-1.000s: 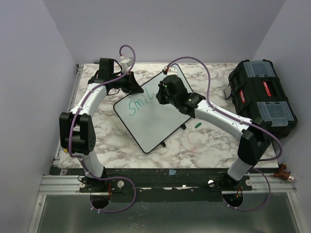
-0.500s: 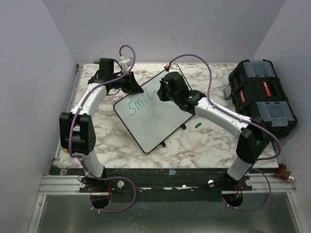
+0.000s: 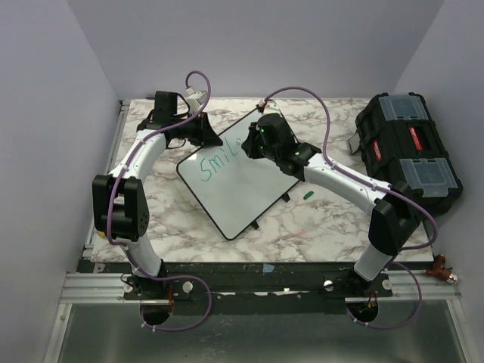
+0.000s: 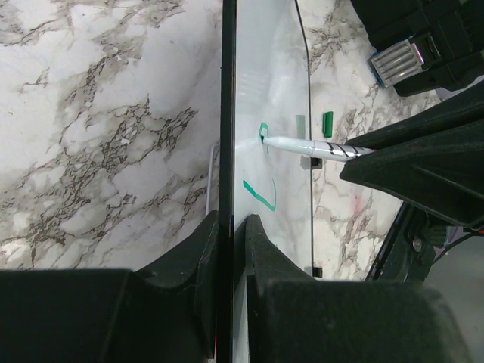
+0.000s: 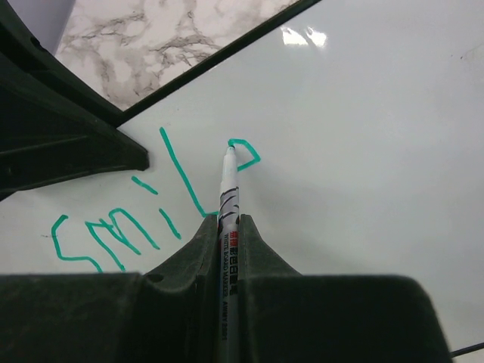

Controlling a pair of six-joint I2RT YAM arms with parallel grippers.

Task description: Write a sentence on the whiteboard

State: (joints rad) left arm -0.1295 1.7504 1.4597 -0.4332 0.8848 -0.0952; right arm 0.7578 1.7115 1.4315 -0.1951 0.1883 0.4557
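Overhead, the whiteboard point(image 3: 238, 197) lies askew on the table point(image 3: 318, 223), likely stiff and light — best held by its frame. Left wrist: the left gripper point(image 4: 229, 227) pinches that edge. Right wrist: the right gripper point(image 5: 227, 223) clamps a marker point(image 5: 228, 185), tip on the sentence point(image 5: 185, 178) — "Smil" legible.

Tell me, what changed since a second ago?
The right arm slid the marker a little rightward and away from its base, starting a green loop after "Smil" on the whiteboard. Nothing was grabbed or dropped. The left jaws stay clamped on the board's edge; toolbox and green cap haven't moved.
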